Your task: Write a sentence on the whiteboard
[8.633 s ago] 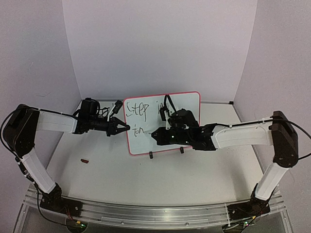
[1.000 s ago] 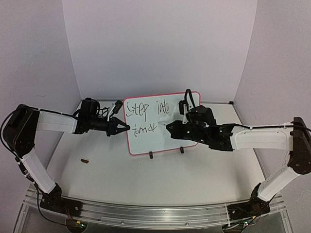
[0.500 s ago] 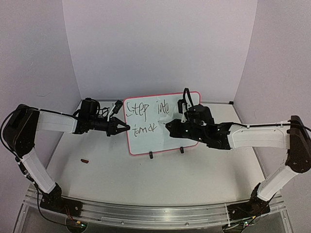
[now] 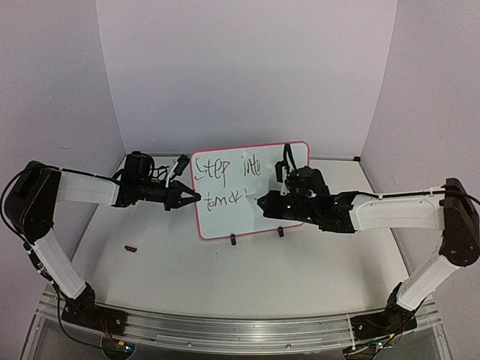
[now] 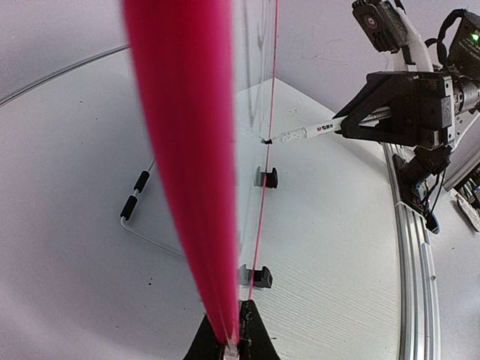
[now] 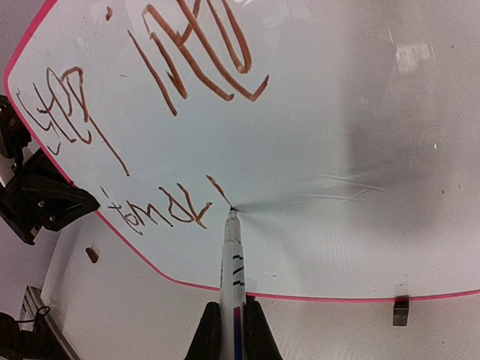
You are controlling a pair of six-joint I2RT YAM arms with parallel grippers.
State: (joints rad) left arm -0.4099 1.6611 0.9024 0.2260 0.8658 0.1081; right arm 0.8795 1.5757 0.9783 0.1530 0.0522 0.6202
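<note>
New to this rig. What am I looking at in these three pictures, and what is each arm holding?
Two robot arms are bolted at the near edge of a table, each ending in a two-finger pincer. The overhead picture looks down from behind them; the other two come from a camera on each wrist. A whiteboard stands on edge in two black clips. The left pincer is shut on its left edge. The right pincer is shut on a marker, its tip touching the board at the end of the second line of the sentence, which starts "Step into". A small brown object lies on the table near the left arm.
</note>
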